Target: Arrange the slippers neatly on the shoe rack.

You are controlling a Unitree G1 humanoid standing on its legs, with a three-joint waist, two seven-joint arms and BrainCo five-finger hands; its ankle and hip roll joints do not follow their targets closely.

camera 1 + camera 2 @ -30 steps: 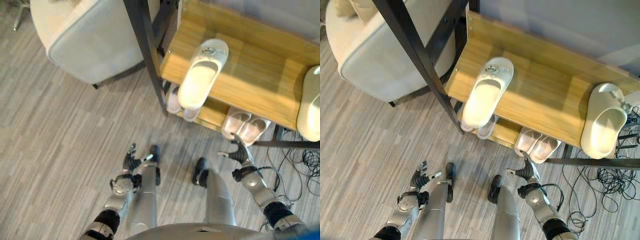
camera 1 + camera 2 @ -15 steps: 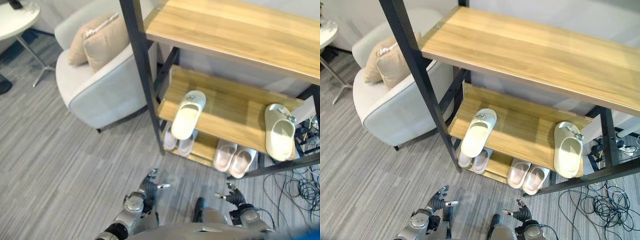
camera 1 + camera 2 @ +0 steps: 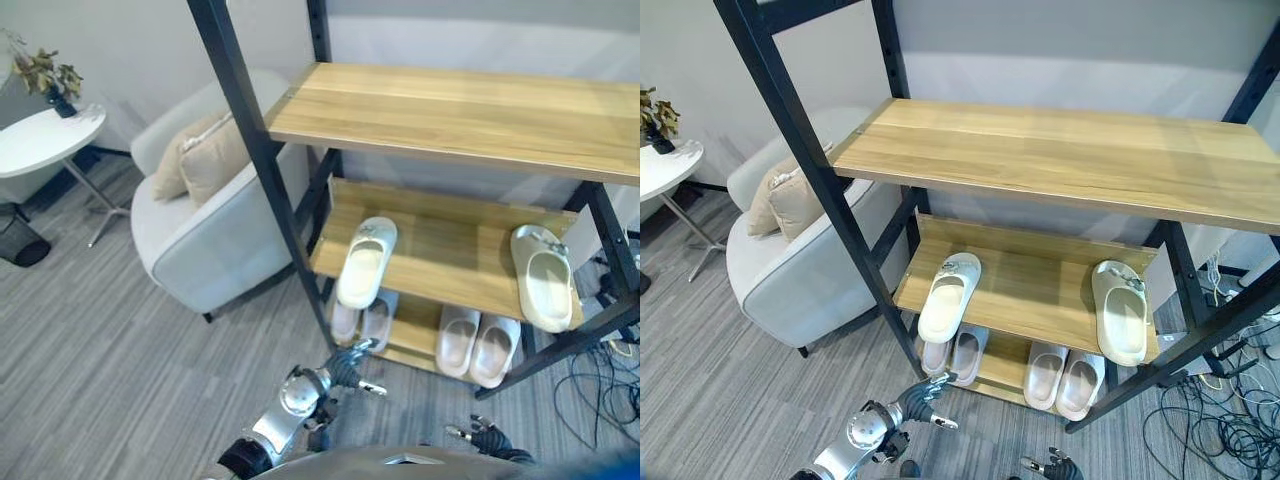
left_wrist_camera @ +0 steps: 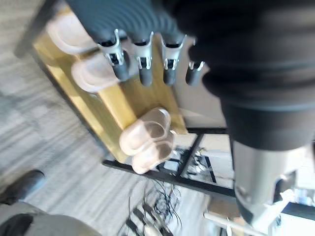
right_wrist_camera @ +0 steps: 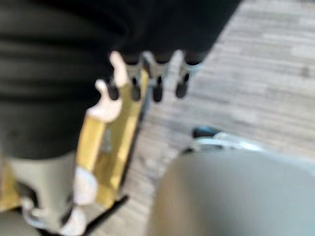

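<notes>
Two cream slippers on mid shelf of shoe rack [image 3: 1040, 165], well apart
Left slipper [image 3: 948, 296] overhangs front edge, right slipper [image 3: 1121, 312] near rack's right end. Left hand [image 3: 345, 368] w/ fingers relaxed, empty; right hand [image 3: 487, 437] fingers spread, holding nothing.

Soft, even light fills the room, with no hard glare. The pale wooden top shelf [image 3: 1060, 160] of the black-framed rack is brightest and carries a mild sheen. The wooden middle shelf [image 3: 1030, 285] lies partly in its shadow, and the lowest shelf [image 3: 1005, 368] is dimmer. The grey striped floor [image 3: 120, 370] is evenly lit, darkening under the light grey armchair [image 3: 215, 240].
</notes>
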